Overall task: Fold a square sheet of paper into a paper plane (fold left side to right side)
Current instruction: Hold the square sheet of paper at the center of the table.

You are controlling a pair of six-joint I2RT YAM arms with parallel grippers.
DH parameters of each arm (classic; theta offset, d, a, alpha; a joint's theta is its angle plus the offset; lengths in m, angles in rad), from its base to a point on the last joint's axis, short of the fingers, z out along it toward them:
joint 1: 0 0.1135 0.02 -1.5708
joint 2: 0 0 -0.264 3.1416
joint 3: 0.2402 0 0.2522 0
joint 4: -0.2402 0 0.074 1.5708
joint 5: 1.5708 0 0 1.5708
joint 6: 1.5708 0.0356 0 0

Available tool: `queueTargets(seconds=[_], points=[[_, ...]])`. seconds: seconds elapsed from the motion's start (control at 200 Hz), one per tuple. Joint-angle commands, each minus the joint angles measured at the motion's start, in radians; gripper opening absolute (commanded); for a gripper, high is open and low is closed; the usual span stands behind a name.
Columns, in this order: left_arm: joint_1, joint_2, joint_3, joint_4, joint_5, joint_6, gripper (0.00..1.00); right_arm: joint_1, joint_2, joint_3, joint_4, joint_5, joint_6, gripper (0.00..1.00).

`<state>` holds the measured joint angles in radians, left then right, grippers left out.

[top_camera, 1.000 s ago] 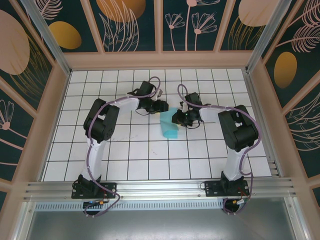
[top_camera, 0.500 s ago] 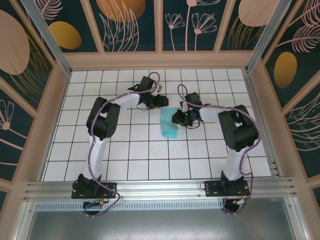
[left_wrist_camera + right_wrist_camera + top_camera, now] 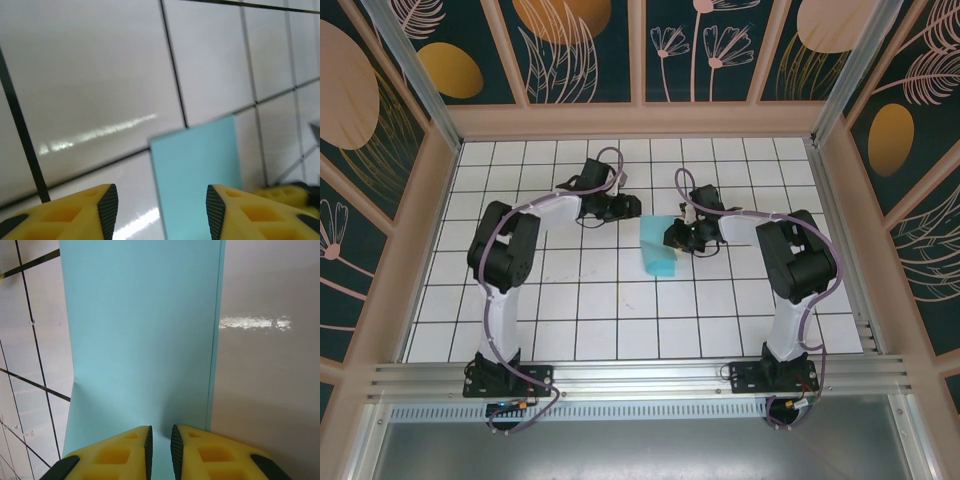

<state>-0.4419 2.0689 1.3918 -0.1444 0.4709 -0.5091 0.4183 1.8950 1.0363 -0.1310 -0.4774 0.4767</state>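
The square sheet of paper lies on the white grid table as a light-turquoise rectangle, folded over with its upper layer bent, not lying flat. My right gripper rests on the sheet's right edge. In the right wrist view its fingertips stand almost together on top of the paper, a thin slit between them and nothing pinched. My left gripper hangs just off the sheet's upper left corner, apart from it. Its jaws are open wide, with a corner of the paper ahead between them.
Wooden walls with leaf-pattern panels close in the table on three sides. The arm bases stand on a metal rail at the near edge. A yellow finger of the right gripper shows beyond the paper in the left wrist view.
The left arm has drawn back to the left, its elbow swinging outward and its gripper sliding off the sheet's top. The right gripper and the paper have not moved.
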Motion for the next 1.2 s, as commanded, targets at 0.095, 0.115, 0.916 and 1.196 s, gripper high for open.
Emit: queueTargets(seconds=[0.095,0.115,0.916,1.196], points=[[-0.079,-0.049,-0.088,0.134,0.084,-0.056,0.50,0.000,0.041,-0.019,-0.071,0.079,-0.003,0.23],[-0.085,-0.042,-0.088,0.136,0.085,-0.059,0.50,0.000,0.041,-0.019,-0.071,0.080,-0.003,0.23],[-0.103,0.120,-0.060,0.055,-0.004,-0.036,0.48,-0.036,-0.106,0.014,-0.003,0.019,0.024,0.24],[-0.109,0.125,-0.056,0.047,-0.018,-0.035,0.47,-0.064,-0.026,0.105,0.008,-0.034,0.042,0.18]])
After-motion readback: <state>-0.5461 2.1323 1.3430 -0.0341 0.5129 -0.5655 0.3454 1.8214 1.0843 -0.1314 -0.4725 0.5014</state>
